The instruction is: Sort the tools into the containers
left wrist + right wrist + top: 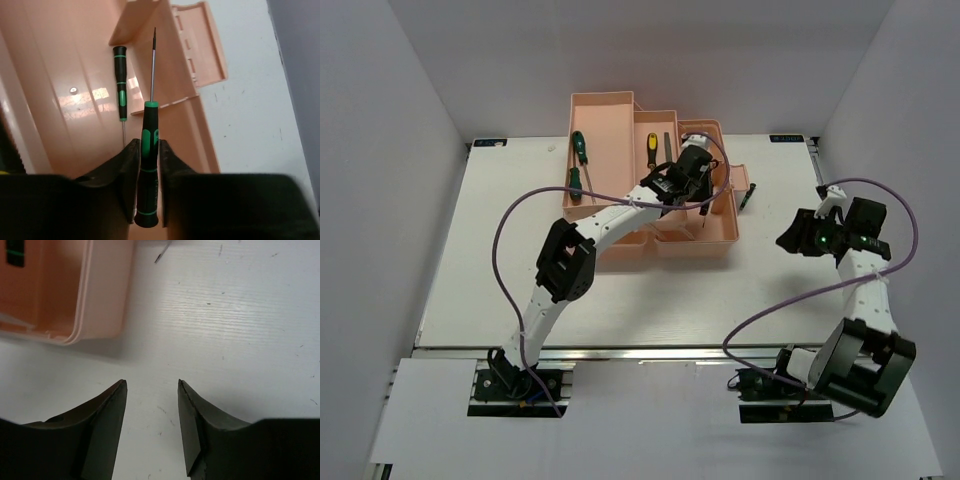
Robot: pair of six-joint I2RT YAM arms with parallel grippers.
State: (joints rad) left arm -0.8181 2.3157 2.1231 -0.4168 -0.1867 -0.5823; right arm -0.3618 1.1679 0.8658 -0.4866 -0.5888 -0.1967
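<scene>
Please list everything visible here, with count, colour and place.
toolbox: one, salmon pink, far middle of table.
large screwdrivers: two, green-black, left tray.
yellow screwdriver: one, yellow-black, middle tray.
thin dark tool: one, beside it.
lying precision screwdriver: one, black-green, inside toolbox.
loose small screwdriver: one, dark, at toolbox's right edge.
held precision screwdriver: one, black-green, in left end effector.
left end effector: one, black, over toolbox, shut.
right end effector: one, black, open, over table.

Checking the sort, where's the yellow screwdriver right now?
Top view: the yellow screwdriver lies in the middle tray of the toolbox, far end, just left of a thin dark tool.
</scene>
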